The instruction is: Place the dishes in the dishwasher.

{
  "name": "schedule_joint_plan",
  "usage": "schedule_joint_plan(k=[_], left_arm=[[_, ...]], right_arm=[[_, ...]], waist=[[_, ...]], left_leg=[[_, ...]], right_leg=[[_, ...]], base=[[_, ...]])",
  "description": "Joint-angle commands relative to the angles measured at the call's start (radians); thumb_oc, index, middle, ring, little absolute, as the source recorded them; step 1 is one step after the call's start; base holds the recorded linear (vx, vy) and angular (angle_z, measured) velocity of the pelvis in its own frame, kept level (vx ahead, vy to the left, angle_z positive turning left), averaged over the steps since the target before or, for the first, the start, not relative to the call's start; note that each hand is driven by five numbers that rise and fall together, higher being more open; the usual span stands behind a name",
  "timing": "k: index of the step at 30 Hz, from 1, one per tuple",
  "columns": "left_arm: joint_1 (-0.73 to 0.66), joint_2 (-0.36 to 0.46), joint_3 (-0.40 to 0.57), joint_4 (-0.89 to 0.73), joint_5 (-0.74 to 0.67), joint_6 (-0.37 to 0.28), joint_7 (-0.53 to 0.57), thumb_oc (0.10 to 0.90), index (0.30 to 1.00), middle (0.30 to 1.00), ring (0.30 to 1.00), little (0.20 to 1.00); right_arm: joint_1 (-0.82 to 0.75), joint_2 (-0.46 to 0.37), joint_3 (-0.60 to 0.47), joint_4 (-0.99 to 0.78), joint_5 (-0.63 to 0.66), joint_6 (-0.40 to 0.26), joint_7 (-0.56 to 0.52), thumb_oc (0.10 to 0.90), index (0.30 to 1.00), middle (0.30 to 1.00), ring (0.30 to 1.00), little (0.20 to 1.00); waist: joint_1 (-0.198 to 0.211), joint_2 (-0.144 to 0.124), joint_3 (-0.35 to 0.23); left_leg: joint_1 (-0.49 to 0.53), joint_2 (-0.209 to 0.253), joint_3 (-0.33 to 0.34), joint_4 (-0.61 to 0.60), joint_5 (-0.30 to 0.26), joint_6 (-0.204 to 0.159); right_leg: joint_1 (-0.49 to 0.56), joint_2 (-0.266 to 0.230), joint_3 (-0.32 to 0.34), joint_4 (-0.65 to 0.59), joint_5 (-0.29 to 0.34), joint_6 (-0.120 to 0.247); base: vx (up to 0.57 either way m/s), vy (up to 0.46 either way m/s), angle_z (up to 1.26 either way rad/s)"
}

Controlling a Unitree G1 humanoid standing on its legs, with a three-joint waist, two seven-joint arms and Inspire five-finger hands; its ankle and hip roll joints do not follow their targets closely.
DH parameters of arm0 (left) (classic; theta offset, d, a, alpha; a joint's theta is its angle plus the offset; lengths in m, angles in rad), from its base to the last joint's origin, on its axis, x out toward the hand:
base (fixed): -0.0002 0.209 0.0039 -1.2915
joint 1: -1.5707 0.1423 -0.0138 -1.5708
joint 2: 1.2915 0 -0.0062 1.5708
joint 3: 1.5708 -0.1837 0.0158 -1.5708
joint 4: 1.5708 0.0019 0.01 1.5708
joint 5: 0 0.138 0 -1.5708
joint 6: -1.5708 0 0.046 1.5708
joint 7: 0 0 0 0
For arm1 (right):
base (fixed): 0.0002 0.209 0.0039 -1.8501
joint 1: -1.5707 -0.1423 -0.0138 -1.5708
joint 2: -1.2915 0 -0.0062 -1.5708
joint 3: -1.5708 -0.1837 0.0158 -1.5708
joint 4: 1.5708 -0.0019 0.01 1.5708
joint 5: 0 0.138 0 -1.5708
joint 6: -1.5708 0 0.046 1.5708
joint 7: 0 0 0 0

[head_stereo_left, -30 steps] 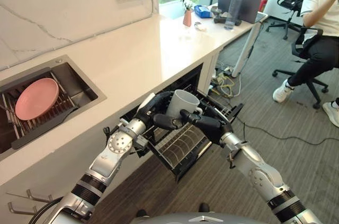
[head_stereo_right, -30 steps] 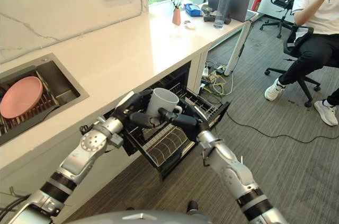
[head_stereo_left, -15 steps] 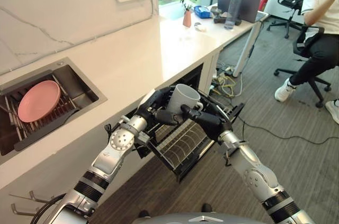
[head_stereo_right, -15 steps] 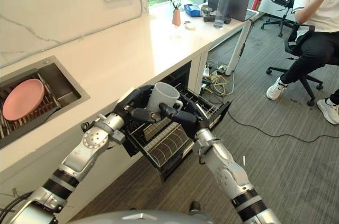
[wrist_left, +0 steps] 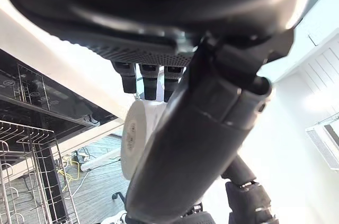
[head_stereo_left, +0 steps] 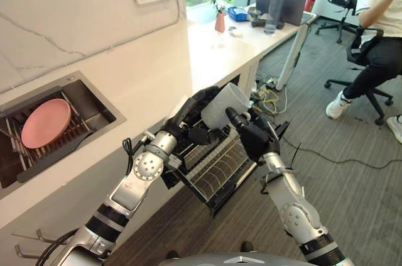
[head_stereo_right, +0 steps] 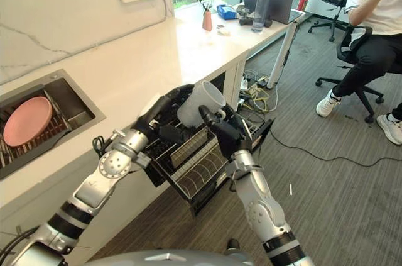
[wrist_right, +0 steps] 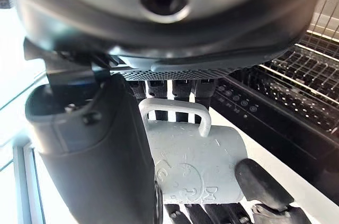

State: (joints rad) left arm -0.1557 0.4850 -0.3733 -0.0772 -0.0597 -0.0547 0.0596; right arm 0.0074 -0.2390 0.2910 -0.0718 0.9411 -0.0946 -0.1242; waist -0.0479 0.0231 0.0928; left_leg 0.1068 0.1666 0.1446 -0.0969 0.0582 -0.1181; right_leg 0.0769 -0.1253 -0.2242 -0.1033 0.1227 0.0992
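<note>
1. The left hand has its fingers open close to the white mug and has let go of it on the counter side.
2. The right hand grips the same mug, with fingers that look hooked through the handle, though that part is hard to see.
3. The mug is tipped on its side, up in the air above the pulled-out dishwasher rack, just past the counter edge.
4. On the far left, a pink plate sits in the sink.
5. On the far right, a person sits on a chair, well apart, with open floor between.
</note>
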Motion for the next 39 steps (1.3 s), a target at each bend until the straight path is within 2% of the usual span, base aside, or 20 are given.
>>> schedule_joint_plan(k=[1,3,7,8,9,11,12,15,20,24,29,32,34,39], left_arm=[[-0.024,0.012,0.037,-0.043,-0.145,-0.090,-0.010,0.800,0.900,0.900,0.900,0.900],[0.019,0.010,0.053,-0.044,-0.186,-0.086,-0.026,0.800,0.900,0.900,0.900,0.900],[0.265,0.010,0.172,-0.090,-0.349,-0.061,-0.107,0.800,0.900,0.900,0.900,0.900],[0.265,0.010,0.172,-0.090,-0.349,-0.061,-0.107,0.800,0.900,0.900,0.900,0.900],[0.347,-0.010,0.199,-0.085,-0.429,-0.035,-0.149,0.800,0.900,0.900,0.900,0.900],[0.417,-0.047,0.225,-0.057,-0.531,-0.005,-0.167,0.800,0.900,0.900,0.900,0.900],[0.418,-0.047,0.226,-0.058,-0.533,-0.004,-0.167,0.800,0.900,0.900,0.900,0.900],[0.497,-0.100,0.295,-0.028,-0.659,0.029,-0.192,0.800,0.900,0.900,0.900,0.900],[0.519,-0.148,0.328,0.040,-0.694,0.050,-0.196,0.800,0.900,0.900,0.900,0.900],[0.509,-0.137,0.312,0.165,-0.599,0.058,-0.204,0.800,0.900,0.900,0.900,0.900],[0.490,-0.124,0.305,0.376,-0.374,0.028,-0.168,0.800,0.900,0.900,0.900,0.900],[0.463,-0.129,0.312,0.543,-0.247,0.025,-0.118,0.800,0.900,0.900,0.900,0.900],[0.459,-0.128,0.312,0.577,-0.209,0.022,-0.111,0.800,0.900,0.900,0.900,0.900],[0.446,-0.125,0.316,0.760,-0.064,0.008,-0.061,0.800,0.900,0.900,0.900,0.900]], right_arm=[[-0.049,0.024,-0.102,-0.112,-0.059,-0.087,0.024,0.400,0.300,0.300,0.300,0.300],[-0.033,0.018,-0.119,-0.096,-0.076,-0.083,0.024,0.400,0.300,0.300,0.300,0.300],[0.060,0.008,-0.218,-0.028,-0.151,-0.057,0.026,0.400,0.300,0.300,0.300,0.300],[0.060,0.008,-0.218,-0.028,-0.151,-0.057,0.026,0.400,0.300,0.300,0.300,0.300],[0.074,0.006,-0.240,0.002,-0.184,-0.034,0.035,0.400,0.300,0.300,0.300,0.300],[0.075,-0.001,-0.251,0.032,-0.218,-0.022,0.042,0.400,0.300,0.300,0.300,0.300],[0.074,-0.001,-0.251,0.033,-0.218,-0.022,0.042,0.400,0.300,0.300,0.300,0.300],[0.081,-0.004,-0.289,0.090,-0.311,-0.017,0.051,0.400,0.300,0.300,0.300,0.300],[0.107,-0.011,-0.313,0.126,-0.407,-0.002,0.068,0.400,0.300,0.300,0.300,0.300],[0.047,-0.065,-0.330,0.208,-0.554,-0.008,0.024,0.400,0.300,0.300,0.300,0.300],[-0.004,-0.133,-0.326,0.322,-0.703,0.005,-0.020,0.400,0.300,0.300,0.300,0.300],[-0.046,-0.134,-0.311,0.440,-0.705,0.022,-0.053,0.400,0.300,0.300,0.300,0.300],[-0.053,-0.136,-0.307,0.463,-0.721,0.026,-0.057,0.400,0.300,0.300,0.300,0.300],[-0.116,-0.146,-0.297,0.657,-0.773,0.038,-0.118,0.400,0.300,0.300,0.300,0.300]], waist=[[0.021,-0.001,-0.027],[0.023,-0.003,-0.026],[0.044,-0.012,-0.015],[0.044,-0.012,-0.015],[0.053,-0.015,-0.014],[0.066,-0.017,-0.010],[0.065,-0.017,-0.010],[0.099,-0.023,0.000],[0.124,-0.028,0.001],[0.165,-0.028,0.002],[0.208,-0.028,0.012],[0.235,-0.032,0.018],[0.240,-0.032,0.018],[0.273,-0.033,0.019]], left_leg=[[0.026,-0.020,-0.037,0.010,-0.084,0.008],[0.024,-0.019,-0.041,0.010,-0.083,0.007],[0.010,-0.016,-0.060,0.010,-0.078,0.007],[0.010,-0.016,-0.060,0.010,-0.078,0.007],[0.005,-0.016,-0.067,0.010,-0.077,0.008],[0.000,-0.017,-0.077,0.010,-0.074,0.010],[-0.001,-0.017,-0.078,0.010,-0.074,0.010],[-0.026,-0.020,-0.115,0.010,-0.063,0.010],[-0.052,-0.025,-0.157,0.012,-0.055,0.007],[-0.079,-0.034,-0.201,0.015,-0.046,0.004],[-0.099,-0.040,-0.240,0.019,-0.040,-0.009],[-0.122,-0.046,-0.262,0.019,-0.028,-0.014],[-0.128,-0.048,-0.267,0.019,-0.026,-0.016],[-0.146,-0.051,-0.285,0.019,-0.017,-0.022]], right_leg=[[0.038,-0.093,-0.038,0.016,-0.111,0.107],[0.040,-0.090,-0.042,0.016,-0.113,0.104],[0.042,-0.085,-0.057,0.016,-0.119,0.098],[0.042,-0.085,-0.057,0.016,-0.119,0.098],[0.044,-0.084,-0.066,0.016,-0.122,0.096],[0.047,-0.084,-0.076,0.016,-0.123,0.093],[0.048,-0.084,-0.077,0.016,-0.123,0.093],[0.057,-0.087,-0.116,0.016,-0.128,0.088],[0.071,-0.093,-0.167,0.016,-0.131,0.085],[0.089,-0.100,-0.228,0.016,-0.132,0.084],[0.112,-0.104,-0.290,0.021,-0.140,0.084],[0.117,-0.104,-0.324,0.021,-0.143,0.084],[0.118,-0.104,-0.335,0.021,-0.143,0.085],[0.120,-0.102,-0.363,0.022,-0.147,0.084]], base=[[0.00,0.000,0.00],[0.01,-0.004,0.10],[-0.02,-0.018,0.12],[-0.01,-0.019,0.19],[0.00,-0.014,0.24],[-0.01,-0.017,0.21],[-0.02,-0.016,0.08],[-0.03,-0.015,0.26],[-0.01,-0.008,0.40],[-0.01,0.000,0.43],[0.01,0.004,0.46],[0.00,-0.015,0.45],[0.01,-0.011,0.32],[0.02,-0.008,0.23]])
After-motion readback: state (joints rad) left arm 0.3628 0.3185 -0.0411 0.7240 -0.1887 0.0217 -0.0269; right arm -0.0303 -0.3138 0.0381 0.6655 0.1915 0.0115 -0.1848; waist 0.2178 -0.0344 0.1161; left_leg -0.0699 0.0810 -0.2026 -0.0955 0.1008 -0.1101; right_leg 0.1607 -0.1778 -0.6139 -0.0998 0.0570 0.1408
